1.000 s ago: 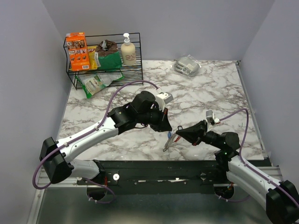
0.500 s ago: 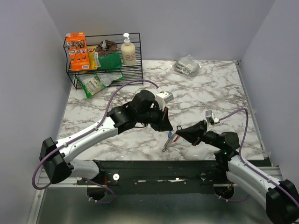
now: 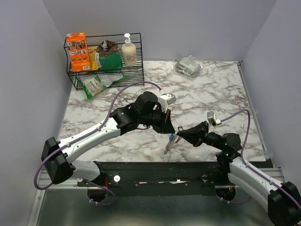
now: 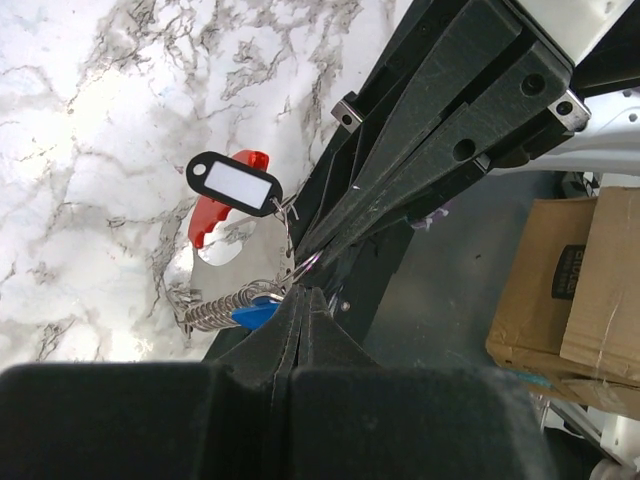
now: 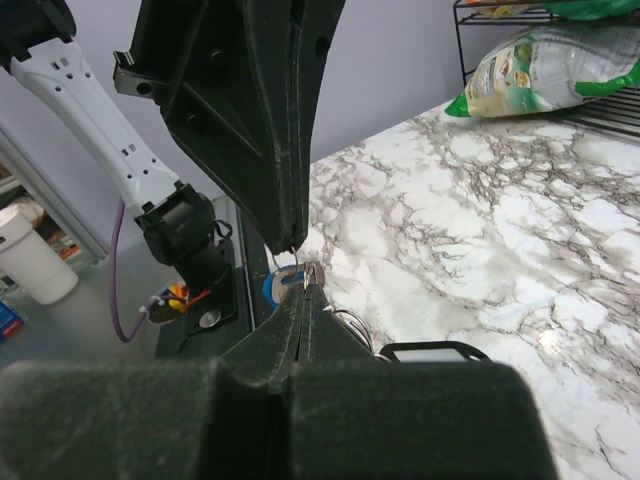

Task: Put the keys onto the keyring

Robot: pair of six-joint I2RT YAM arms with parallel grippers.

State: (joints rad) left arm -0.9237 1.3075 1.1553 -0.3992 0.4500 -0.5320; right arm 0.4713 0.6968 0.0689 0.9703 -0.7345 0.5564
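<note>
The left gripper point(image 3: 170, 131) and right gripper point(image 3: 180, 135) meet tip to tip, each clamped on the keyring point(image 3: 168, 146), over the middle of the table's point(image 3: 211, 89) near edge. A blue-headed key point(image 4: 255, 314) sits right at the pinch.

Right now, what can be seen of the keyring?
The keyring is a silver coiled chain with thin wire rings, joined to a red clip and a black tag with a white label. It hangs over the table, with a blue key beside the chain. The shut left hand and right hand appear to pinch its rings.
</note>
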